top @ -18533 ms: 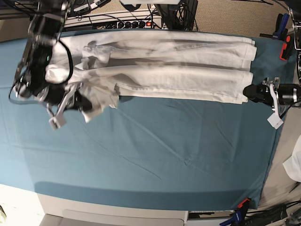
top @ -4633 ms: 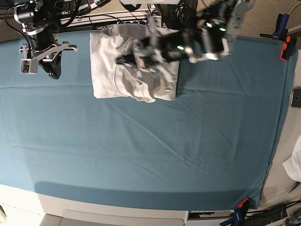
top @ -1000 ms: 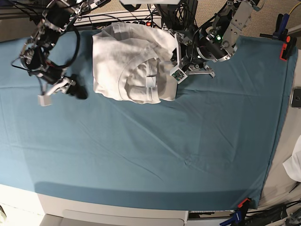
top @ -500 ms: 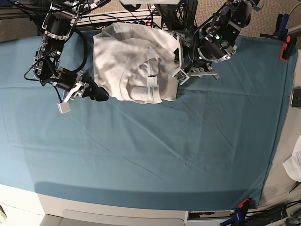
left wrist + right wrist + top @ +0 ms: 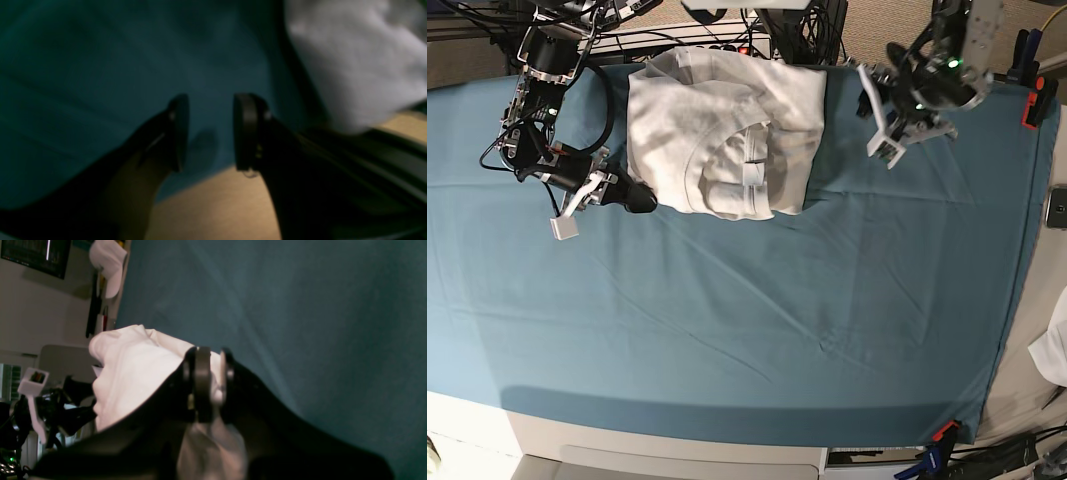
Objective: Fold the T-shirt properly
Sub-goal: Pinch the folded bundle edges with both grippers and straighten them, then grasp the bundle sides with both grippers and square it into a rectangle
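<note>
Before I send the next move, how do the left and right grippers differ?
The left gripper stands open; the right gripper is pinching the shirt.
The left gripper is apart from the shirt, over the blue sheet; the right gripper is at the shirt's near edge.
Both are dark, two-fingered grippers.

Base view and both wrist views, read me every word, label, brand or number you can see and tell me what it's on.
No text can be read in any view.
Shirt: a small pale patch, perhaps its label, too small to read.
Dark panel at the top left of the right wrist view: a few marks, too small to read.
</note>
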Available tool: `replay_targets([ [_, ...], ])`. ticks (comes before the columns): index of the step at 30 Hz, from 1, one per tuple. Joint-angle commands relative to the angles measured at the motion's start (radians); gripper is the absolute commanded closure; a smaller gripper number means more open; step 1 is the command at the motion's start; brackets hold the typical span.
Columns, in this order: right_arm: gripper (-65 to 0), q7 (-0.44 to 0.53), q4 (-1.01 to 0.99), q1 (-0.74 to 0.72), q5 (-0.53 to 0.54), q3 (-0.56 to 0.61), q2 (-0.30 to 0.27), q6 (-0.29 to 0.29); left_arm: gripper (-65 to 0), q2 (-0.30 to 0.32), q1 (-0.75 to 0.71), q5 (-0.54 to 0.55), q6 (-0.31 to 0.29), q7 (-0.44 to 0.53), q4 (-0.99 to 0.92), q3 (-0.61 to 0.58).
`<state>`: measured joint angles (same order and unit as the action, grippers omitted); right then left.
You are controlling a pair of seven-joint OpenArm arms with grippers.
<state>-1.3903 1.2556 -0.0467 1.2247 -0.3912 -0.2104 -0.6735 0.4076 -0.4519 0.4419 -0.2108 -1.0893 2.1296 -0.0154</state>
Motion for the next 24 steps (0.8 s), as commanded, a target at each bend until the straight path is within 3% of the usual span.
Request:
replay_targets([
  [1,-4.9,-0.006,0.008,-0.009,0.021,0.003,-0.002,0.007,-24.4,-0.001,-0.019,0.05,-0.024,0.01,0.018,0.018],
  [4,-4.9,-0.006,0.008,-0.009,0.021,0.003,-0.002,0.0,-28.4,-0.023,-0.053,0.117,-0.051,0.02,0.017,0.033],
  [14,-4.9,-0.006,0.008,-0.009,0.021,0.003,0.0,-0.003,-28.4,-0.143,-0.033,0.187,-0.062,0.048,-0.069,0.031],
  [24,-4.9,-0.006,0.008,-0.009,0.021,0.003,-0.001,-0.003,-28.4,-0.178,-0.036,0.253,-0.091,0.022,-0.09,0.03],
])
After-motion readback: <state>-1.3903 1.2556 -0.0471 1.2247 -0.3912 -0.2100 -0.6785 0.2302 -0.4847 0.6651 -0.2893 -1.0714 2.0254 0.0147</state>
